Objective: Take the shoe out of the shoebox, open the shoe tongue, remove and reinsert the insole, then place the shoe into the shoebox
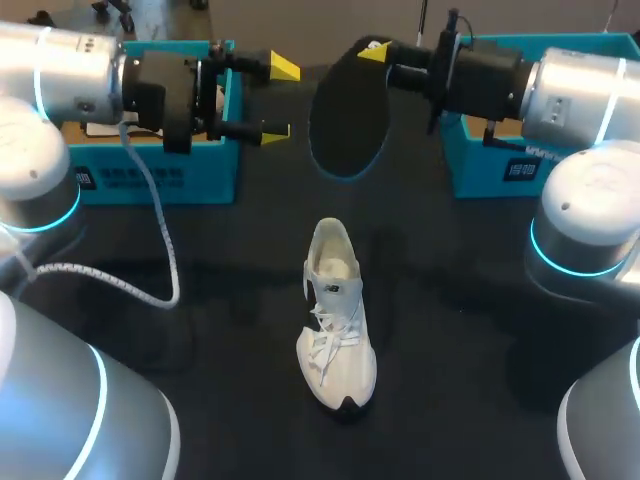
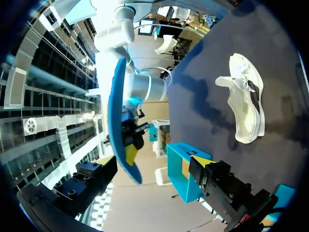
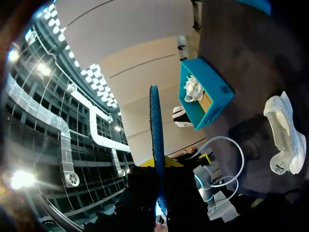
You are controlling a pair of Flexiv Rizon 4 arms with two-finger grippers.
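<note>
A white shoe (image 1: 335, 315) lies on the black table near the middle, toe toward the front edge, with its laces loose. My right gripper (image 1: 378, 52) is shut on a dark insole with a blue rim (image 1: 345, 120) and holds it in the air above the back of the table. The right wrist view shows the insole (image 3: 155, 140) edge-on between the fingers, with the shoe (image 3: 285, 130) off to one side. My left gripper (image 1: 280, 98) hovers open just left of the insole and holds nothing. From the left wrist the insole (image 2: 118, 121) stands ahead and the shoe (image 2: 246, 104) lies beyond.
A teal shoebox (image 1: 180, 170) stands at the back left under my left arm. In the right wrist view it (image 3: 203, 92) holds crumpled white paper (image 3: 193, 89). A second teal box (image 1: 500, 160) stands at the back right. A white cable (image 1: 160, 250) trails across the left side.
</note>
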